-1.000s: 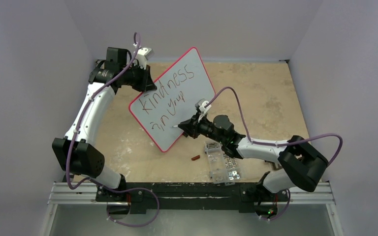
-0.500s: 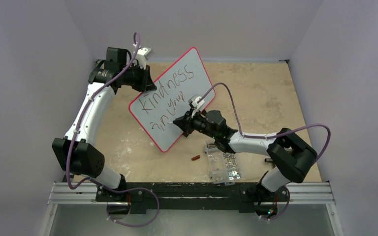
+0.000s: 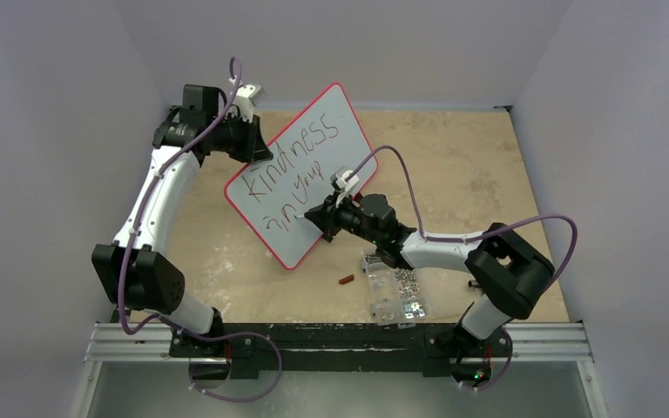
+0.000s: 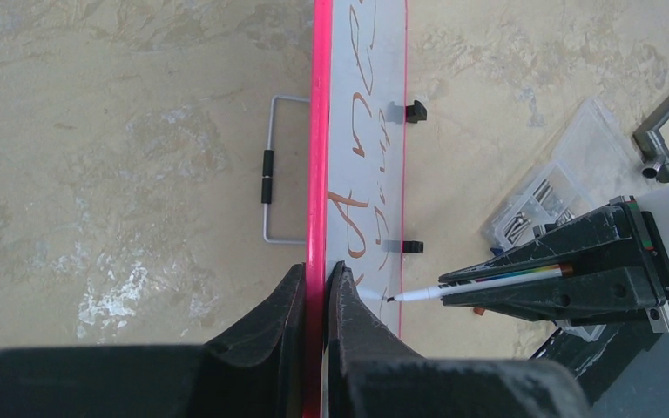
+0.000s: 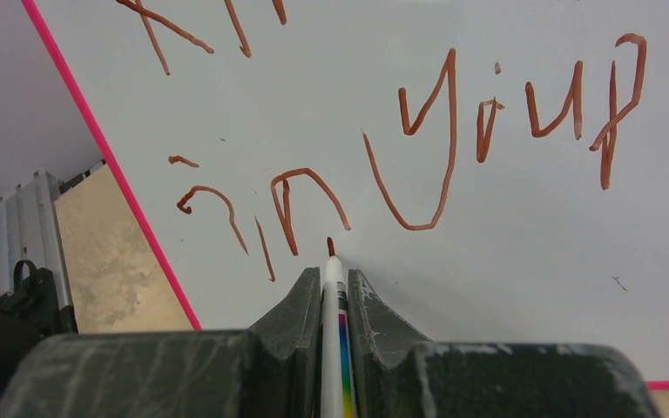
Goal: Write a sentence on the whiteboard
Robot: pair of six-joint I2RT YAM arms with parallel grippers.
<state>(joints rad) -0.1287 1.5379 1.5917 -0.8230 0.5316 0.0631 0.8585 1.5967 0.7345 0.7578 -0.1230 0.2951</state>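
The whiteboard (image 3: 353, 165), white with a red-pink rim, stands tilted on edge at the table's middle. My left gripper (image 3: 257, 150) is shut on its upper left rim; the left wrist view shows the jaws (image 4: 316, 270) pinching the rim (image 4: 320, 131). The sentence (image 3: 300, 155) reads "kindness" and, below it, "in your", in brown-red marker. My right gripper (image 3: 318, 216) is shut on a white marker (image 5: 332, 300) with a rainbow stripe. Its brown tip sits just under the "n" of "in" (image 5: 300, 205), at the board's surface (image 5: 523, 261); I cannot tell whether it touches.
A clear compartmented screw box (image 3: 394, 287) lies on the table by the right forearm and also shows in the left wrist view (image 4: 557, 187). A small brown cap (image 3: 346, 279) lies left of it. A wire stand (image 4: 272, 170) sits behind the board. Walls close in three sides.
My right gripper has moved slightly left along the board with the marker, staying close to "in". The left arm and board have shifted slightly left.
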